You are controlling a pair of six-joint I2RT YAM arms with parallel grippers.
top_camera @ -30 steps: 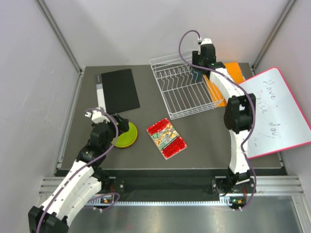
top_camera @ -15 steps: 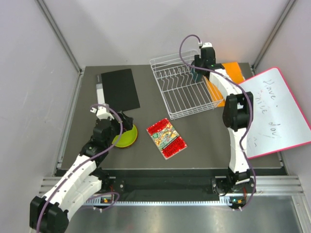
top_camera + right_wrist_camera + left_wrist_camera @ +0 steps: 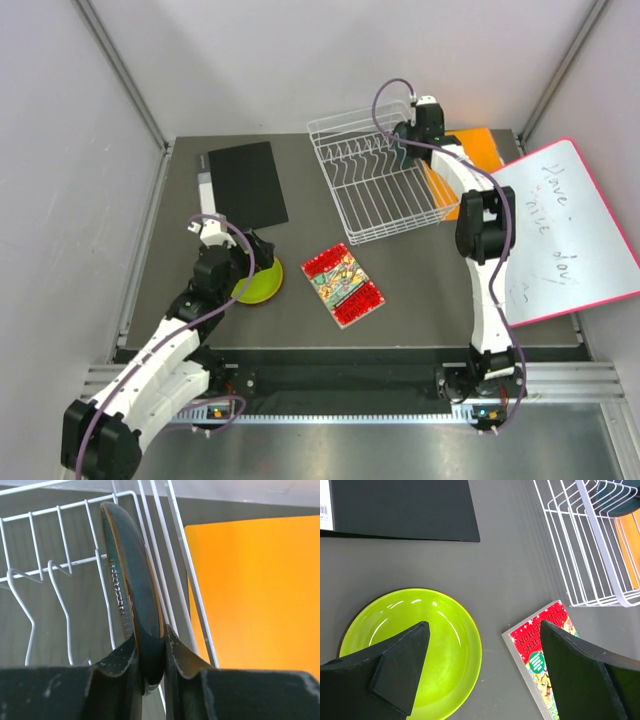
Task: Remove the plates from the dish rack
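The white wire dish rack (image 3: 345,215) stands at the back of the table, right of centre. A dark teal plate (image 3: 135,595) stands on edge at the rack's far right end, between the tines (image 3: 65,615). My right gripper (image 3: 150,637) is shut on that plate's rim, one finger on each face; from above, this gripper (image 3: 405,150) is at the rack's back right corner. The lime green plate (image 3: 395,615) lies flat on the table front left (image 3: 262,285). Above the plate's right edge my left gripper (image 3: 484,627) hangs open and holds nothing.
A red patterned packet (image 3: 343,285) lies between the lime plate and the rack. A black folder (image 3: 245,187) lies at the back left. An orange board (image 3: 250,590) lies just right of the rack. A whiteboard (image 3: 570,230) leans at the right edge.
My right gripper has closed on the dark teal plate's rim. The left arm shifted slightly right over the lime plate, then held still, jaws open.
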